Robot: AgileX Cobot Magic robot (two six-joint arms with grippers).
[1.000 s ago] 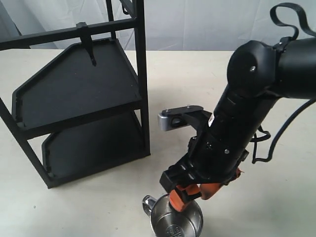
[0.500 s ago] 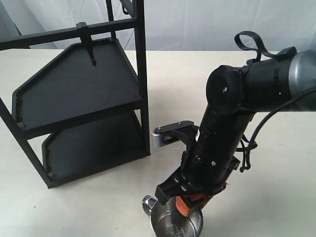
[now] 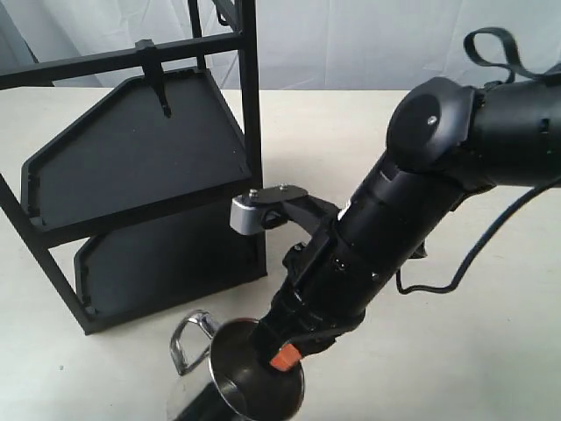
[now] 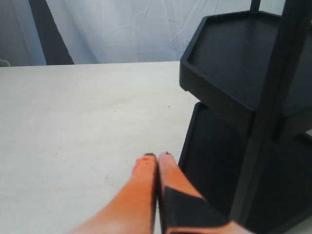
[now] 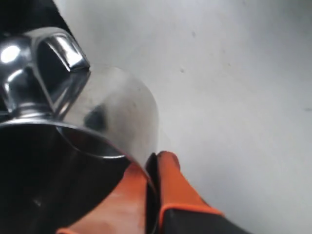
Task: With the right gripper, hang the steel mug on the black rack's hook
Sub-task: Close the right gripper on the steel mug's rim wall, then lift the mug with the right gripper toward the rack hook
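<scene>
The steel mug (image 3: 235, 377) is lifted and tilted near the front edge, its looped handle (image 3: 189, 340) toward the black rack (image 3: 140, 175). My right gripper (image 3: 282, 354) is shut on the mug's rim, one orange finger inside and one outside. In the right wrist view the mug (image 5: 107, 122) fills one side, its wall pinched between the orange fingers (image 5: 168, 185). The hook (image 3: 160, 83) hangs from the rack's upper crossbar, far above the mug. My left gripper (image 4: 157, 158) is shut on nothing, beside the rack's lower shelf (image 4: 219, 161).
The rack's front post (image 3: 252, 132) stands close to the right arm's silver camera block (image 3: 250, 213). A cable (image 3: 456, 272) trails from the right arm over the pale table (image 3: 351, 149). White curtain hangs behind.
The right gripper closed on the mug's rim, then lifted and tilted it, swinging it left toward the rack. The mug no longer stands upright on the table.
</scene>
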